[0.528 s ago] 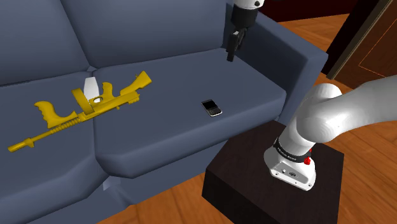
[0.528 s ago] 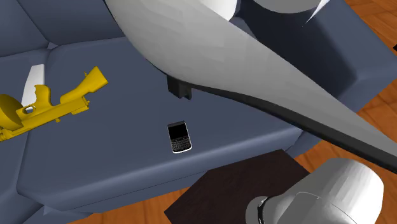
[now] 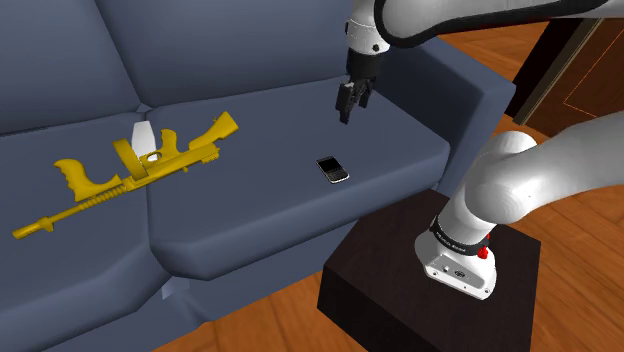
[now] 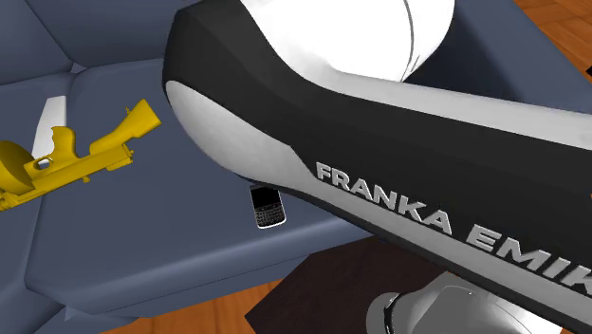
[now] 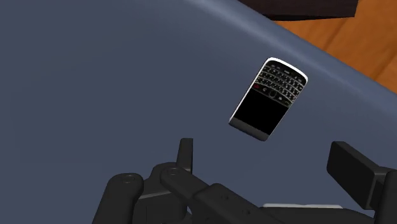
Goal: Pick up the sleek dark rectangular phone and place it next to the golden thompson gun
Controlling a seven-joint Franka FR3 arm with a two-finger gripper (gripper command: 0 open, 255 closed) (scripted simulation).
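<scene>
The claw (image 3: 348, 105) is seen released, its fingers (image 5: 185, 153) spread apart and empty, hung above the blue sofa seat (image 3: 260, 200). The dark phone (image 5: 270, 97) is laid flat on the cushion just below and ahead of the claw, untouched. The golden gun (image 3: 130, 170) is set well apart from the claw, over a white object (image 3: 143, 133). In the second exterior view the phone's upper edge is covered by the arm (image 4: 379, 142).

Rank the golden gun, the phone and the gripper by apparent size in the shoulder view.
1. Golden gun, clearly largest.
2. Gripper, slightly bigger than the phone, but its distance from the camera differs, so unsure.
3. Phone.
</scene>
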